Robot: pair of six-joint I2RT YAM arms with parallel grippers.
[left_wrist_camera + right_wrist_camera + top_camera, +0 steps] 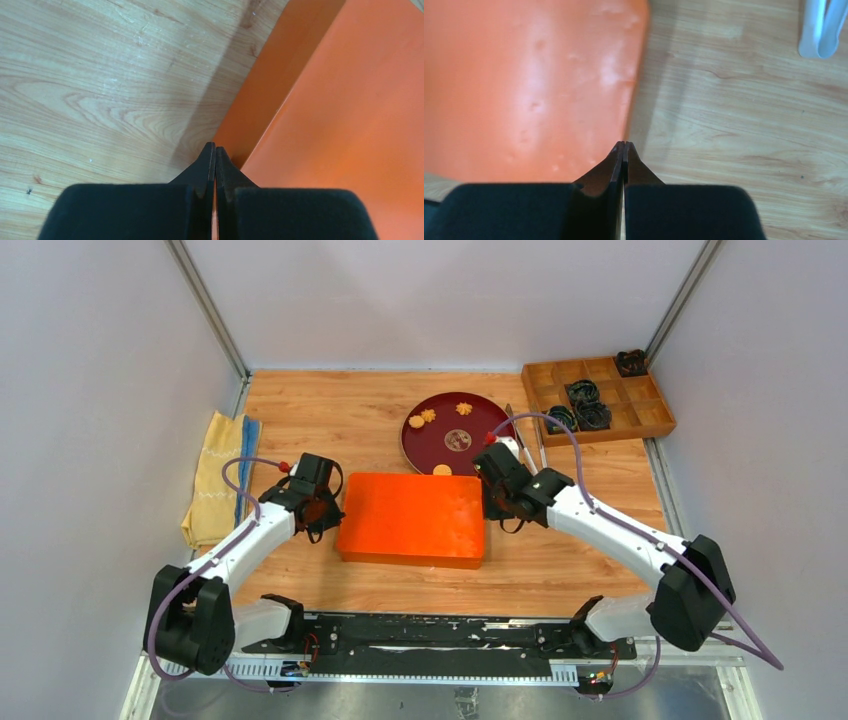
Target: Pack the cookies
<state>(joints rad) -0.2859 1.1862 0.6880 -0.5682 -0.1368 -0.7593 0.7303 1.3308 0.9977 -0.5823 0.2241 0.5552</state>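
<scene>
On the wooden table (pixel 400 400) in front of the two arms, a closed orange box (pixel 412 517) is sitting at the centre, its smooth top facing up. The left gripper (pixel 215 150) is hanging with its fingers pressed together and holding nothing, just beside the box's left wall. The right gripper (pixel 623 147) is doing the same at the box's right edge, also pinched together and empty.

Behind the box, a dark red plate (pixel 420 445) is carrying the cookies. At the far right corner a wooden tray (pixel 600 435) is holding black coiled rings, a yellow cloth (pixel 215 480) is lying folded at the left, and a white tool (pixel 527 452) is resting just right of the plate.

Two flower-shaped cookies (pixel 422 418) and a round one are lying on the plate's far half, and one round golden cookie (pixel 441 470) is sitting at its near rim, close to the box. Whether the dark disc (pixel 459 440) at the plate's middle is a cookie cannot be told.

The cookies are looking light, dry and brittle, likely to crumble under a hard squeeze. Lying flat, they are offering only thin edges, so a gentle pinch across opposite sides seems the best hold. The flower ones are probably the most likely to chip, at their lobes. The box is appearing stiff and slick, and its lid would probably need lifting first.
</scene>
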